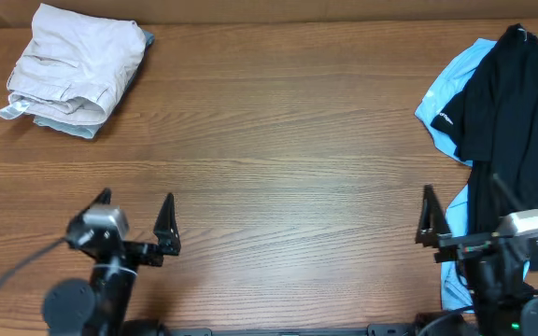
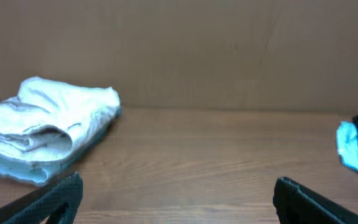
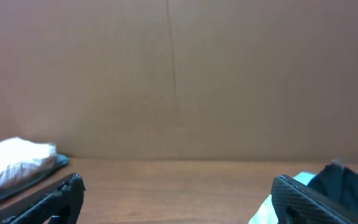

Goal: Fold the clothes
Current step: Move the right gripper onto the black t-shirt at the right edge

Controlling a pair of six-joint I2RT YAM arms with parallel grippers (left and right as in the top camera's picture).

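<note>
Jaws on the left gripper stand spread as wide as they go, with nothing between them, high over bare wood at the near left of the table. Jaws on the right gripper are spread just as wide and also hold nothing. Its inner finger is over bare wood; its outer finger lies over dark cloth and is hard to make out.

Just under and behind the right gripper, a black T-shirt lies crumpled along the right edge, on top of a light blue shirt that shows at its left side. At the far left corner, well apart from both grippers, beige folded shorts sit on a pale blue cloth. The left wrist view shows the shorts ahead and to the left. A brown wall stands behind the table.
</note>
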